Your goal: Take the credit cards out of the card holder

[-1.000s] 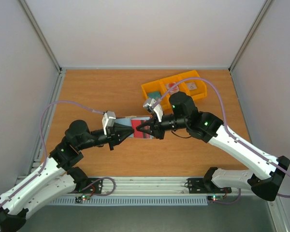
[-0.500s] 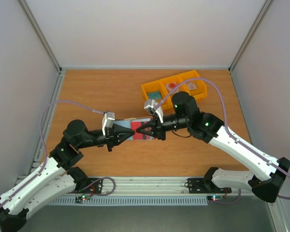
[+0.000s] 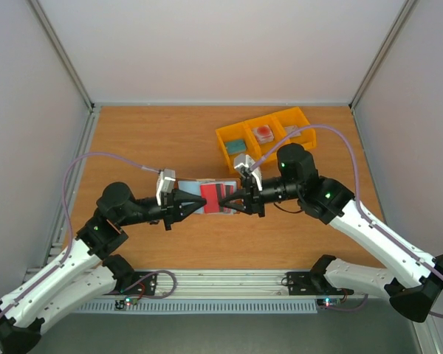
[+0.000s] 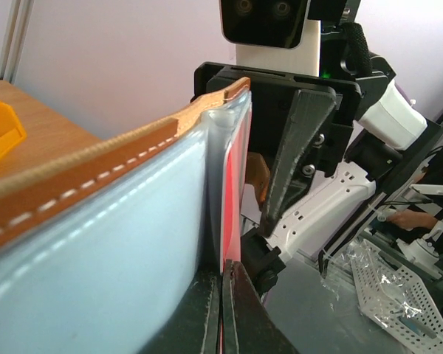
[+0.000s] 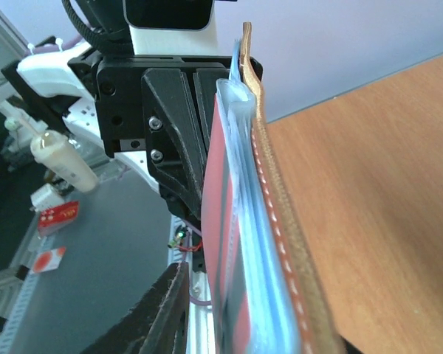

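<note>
While open, one holder (image 3: 193, 194), one card (image 3: 215, 198)

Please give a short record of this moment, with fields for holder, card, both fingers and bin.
card holder: on edge, between both arms
red card: partly out of holder, dark stripe showing
left fingers: shut on red card
right fingers: open, seen finger apart from card
yellow bin: behind, three compartments, small items inside

Brown leather bifold card holder (image 4: 96, 166): matt, smooth grain, pale thread stitching along the edge. Grey-blue inner lining (image 4: 118, 251): glossy plastic film, slightly wrinkled. Red plastic credit card (image 5: 220, 221): smooth, glossy. Wooden table top (image 3: 148, 140): satin, grained. Yellow plastic bin (image 3: 221, 140): smooth.
</note>
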`<action>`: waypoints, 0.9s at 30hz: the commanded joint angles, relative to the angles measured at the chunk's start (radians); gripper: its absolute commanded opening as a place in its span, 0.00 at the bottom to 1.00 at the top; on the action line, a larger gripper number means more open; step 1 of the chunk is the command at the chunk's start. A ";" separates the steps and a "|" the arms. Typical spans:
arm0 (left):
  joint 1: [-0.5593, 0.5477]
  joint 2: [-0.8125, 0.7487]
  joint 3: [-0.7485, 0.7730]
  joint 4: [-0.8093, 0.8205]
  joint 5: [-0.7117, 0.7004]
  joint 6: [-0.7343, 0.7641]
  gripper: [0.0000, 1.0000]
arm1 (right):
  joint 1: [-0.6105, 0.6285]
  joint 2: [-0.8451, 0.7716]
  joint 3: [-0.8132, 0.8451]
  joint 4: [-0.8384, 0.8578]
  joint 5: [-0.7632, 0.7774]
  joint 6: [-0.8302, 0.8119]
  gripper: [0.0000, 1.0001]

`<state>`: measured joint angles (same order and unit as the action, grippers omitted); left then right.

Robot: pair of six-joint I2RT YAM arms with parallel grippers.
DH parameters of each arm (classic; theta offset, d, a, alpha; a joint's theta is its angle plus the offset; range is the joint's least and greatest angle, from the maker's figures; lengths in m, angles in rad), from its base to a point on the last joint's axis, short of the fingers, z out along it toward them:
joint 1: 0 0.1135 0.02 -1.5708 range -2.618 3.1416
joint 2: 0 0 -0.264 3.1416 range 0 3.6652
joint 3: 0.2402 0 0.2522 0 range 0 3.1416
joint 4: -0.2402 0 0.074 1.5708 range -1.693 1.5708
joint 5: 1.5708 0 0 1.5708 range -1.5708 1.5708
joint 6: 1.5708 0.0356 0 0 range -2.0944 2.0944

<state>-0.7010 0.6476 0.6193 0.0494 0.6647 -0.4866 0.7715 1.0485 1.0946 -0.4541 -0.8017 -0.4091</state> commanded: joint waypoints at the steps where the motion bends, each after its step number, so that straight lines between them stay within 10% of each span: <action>1: 0.009 -0.009 0.013 0.029 0.004 0.031 0.00 | -0.040 -0.028 -0.009 -0.018 -0.053 -0.006 0.21; 27: 0.033 -0.031 0.040 -0.125 0.024 0.091 0.00 | -0.112 -0.063 0.004 -0.143 -0.053 -0.057 0.01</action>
<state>-0.6800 0.6376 0.6209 -0.0349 0.7006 -0.4324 0.6655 1.0218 1.0889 -0.5793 -0.8703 -0.4511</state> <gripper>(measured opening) 0.008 0.101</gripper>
